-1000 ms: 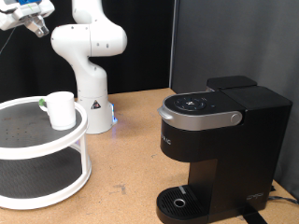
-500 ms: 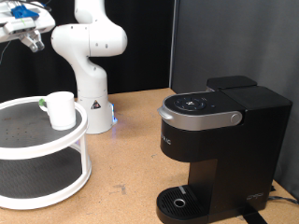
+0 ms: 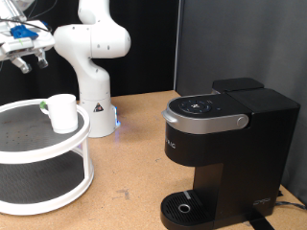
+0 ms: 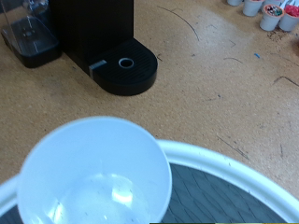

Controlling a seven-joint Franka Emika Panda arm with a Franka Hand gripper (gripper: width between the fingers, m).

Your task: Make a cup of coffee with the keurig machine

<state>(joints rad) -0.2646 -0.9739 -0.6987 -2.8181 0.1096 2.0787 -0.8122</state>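
The pincer hangs high and to one side of the cup, its fingers apart and empty. The cup stands on the top tier of a round white shelf on the counter, well apart from the keurig machine. Judged from this, fetching the cup is in hand; gripping it calls for a descent and a move across to it.

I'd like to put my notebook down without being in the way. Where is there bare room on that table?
The widest bare wood lies between the two-tier round stand and the keurig machine, running back toward the robot base. The stand's top tier is mostly bare beside the cup, but the gripper hangs above it.
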